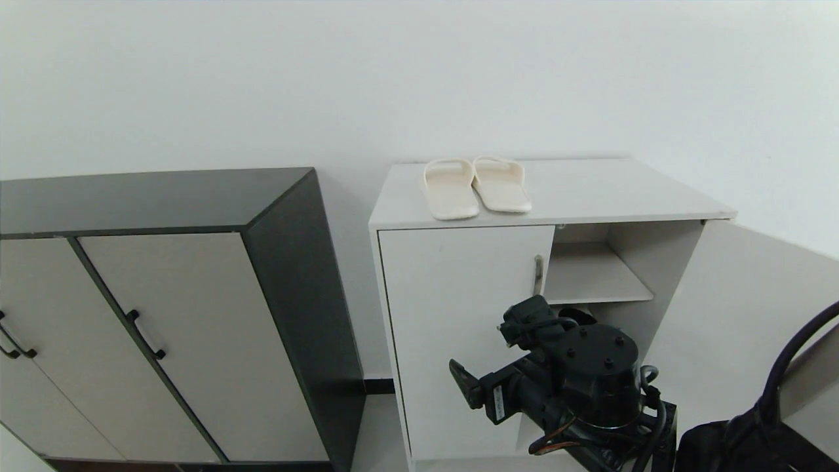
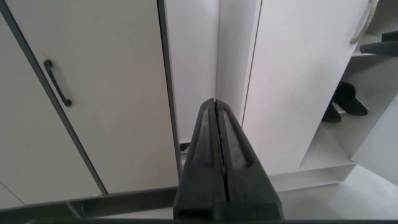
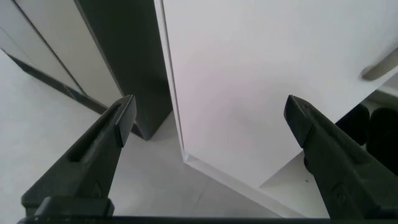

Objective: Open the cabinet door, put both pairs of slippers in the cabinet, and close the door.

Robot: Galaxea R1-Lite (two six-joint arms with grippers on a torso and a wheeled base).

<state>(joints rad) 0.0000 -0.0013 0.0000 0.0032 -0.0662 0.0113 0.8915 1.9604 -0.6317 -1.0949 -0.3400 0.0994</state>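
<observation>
Cream slippers point(image 1: 476, 187) lie side by side on top of the white cabinet point(image 1: 603, 187), whose right door point(image 1: 741, 308) stands open. A dark pair point(image 2: 346, 99) already sits on the bottom shelf inside. Our right pincer point(image 3: 208, 115) hangs wide open, low before the closed left door point(image 1: 459, 314) (empty, as is the left pincer point(image 2: 215, 106), pressed shut). We judge the cream pair comes next: rise above the top, then pinch both inner edges together.

1 pr slippers point(image 1: 452, 193) atop white cabinet point(image 1: 590, 190)

Head camera high, looking down on white cabinet point(image 1: 609, 187), wrist cameras low (nearer), sharing its door point(image 1: 459, 308).
</observation>
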